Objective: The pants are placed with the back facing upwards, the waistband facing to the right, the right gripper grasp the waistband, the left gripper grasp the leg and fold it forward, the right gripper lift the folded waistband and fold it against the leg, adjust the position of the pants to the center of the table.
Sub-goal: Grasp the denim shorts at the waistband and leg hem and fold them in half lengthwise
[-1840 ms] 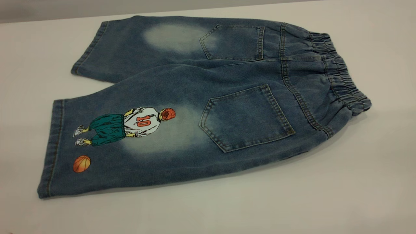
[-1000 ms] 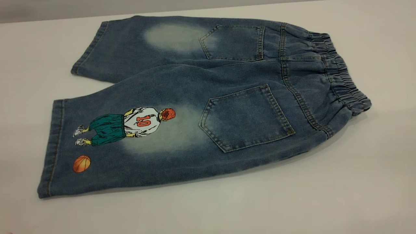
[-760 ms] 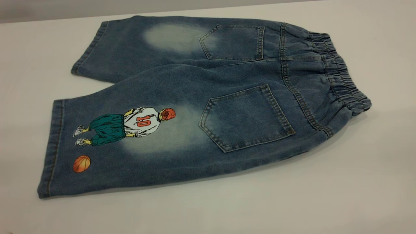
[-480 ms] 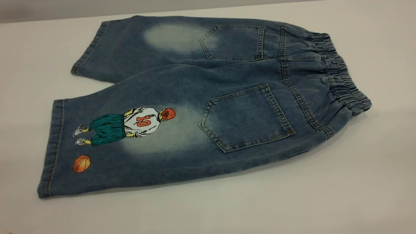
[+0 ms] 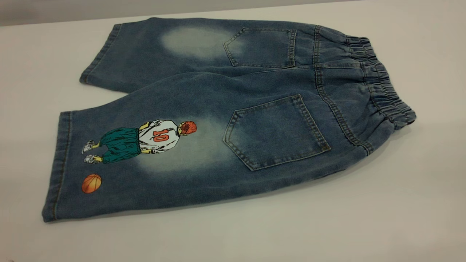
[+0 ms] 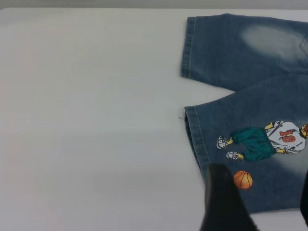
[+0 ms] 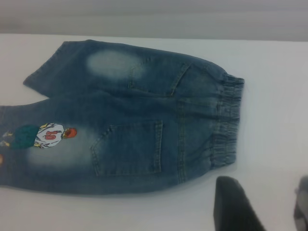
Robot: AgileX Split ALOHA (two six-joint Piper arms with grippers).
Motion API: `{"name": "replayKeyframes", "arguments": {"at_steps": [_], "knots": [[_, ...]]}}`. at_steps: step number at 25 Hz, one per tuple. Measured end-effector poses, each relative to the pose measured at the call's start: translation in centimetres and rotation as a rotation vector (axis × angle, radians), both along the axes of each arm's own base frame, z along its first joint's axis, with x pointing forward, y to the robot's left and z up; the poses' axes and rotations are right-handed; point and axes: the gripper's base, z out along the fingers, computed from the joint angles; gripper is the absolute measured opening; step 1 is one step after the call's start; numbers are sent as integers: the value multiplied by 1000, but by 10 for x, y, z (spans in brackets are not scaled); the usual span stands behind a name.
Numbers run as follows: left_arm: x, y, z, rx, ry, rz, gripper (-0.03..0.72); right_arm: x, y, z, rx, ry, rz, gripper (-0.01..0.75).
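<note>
Black finger (image 6: 222,202) in front of printed leg (image 6: 250,154), white table (image 6: 91,120)

Soft even light; faint shadow under pants (image 5: 233,109), wrist views hazy

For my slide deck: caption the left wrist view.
Left gripper, fingers apart, hovers in front of the printed leg of flat denim pants on the white table.

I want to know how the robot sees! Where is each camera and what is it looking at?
Exterior view: above the table, looking down on the pants; no arm shows.
Left wrist view: in front of the printed leg; left gripper fingers show, open.
Right wrist view: by the waistband; right gripper open.
All share the pants.
</note>
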Motion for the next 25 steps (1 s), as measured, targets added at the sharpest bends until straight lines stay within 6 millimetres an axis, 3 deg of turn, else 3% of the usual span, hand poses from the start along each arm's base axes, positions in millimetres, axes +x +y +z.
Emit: {"name": "replayKeyframes", "arguments": {"at_steps": [4, 6, 8, 12, 17, 20, 25], "knots": [[7, 0, 10, 0, 68, 0, 363, 2, 1, 6, -14, 1, 18, 241], [20, 0, 21, 10, 90, -6, 363, 11, 2, 10, -52, 25, 36, 241], [33, 0, 35, 45, 103, -28, 363, 23, 2, 15, -82, 74, 51, 241], [77, 1, 48, 117, 192, -79, 363, 61, 5, 12, -94, 211, 55, 241], [143, -1, 26, 111, 355, -116, 363, 112, 9, 3, -53, 316, 38, 241], [173, -3, 6, 72, 447, -123, 363, 140, 11, -6, -23, 348, 18, 241], [207, -7, -30, 36, 599, -174, 363, 181, 13, -32, 4, 427, -21, 241]]}}
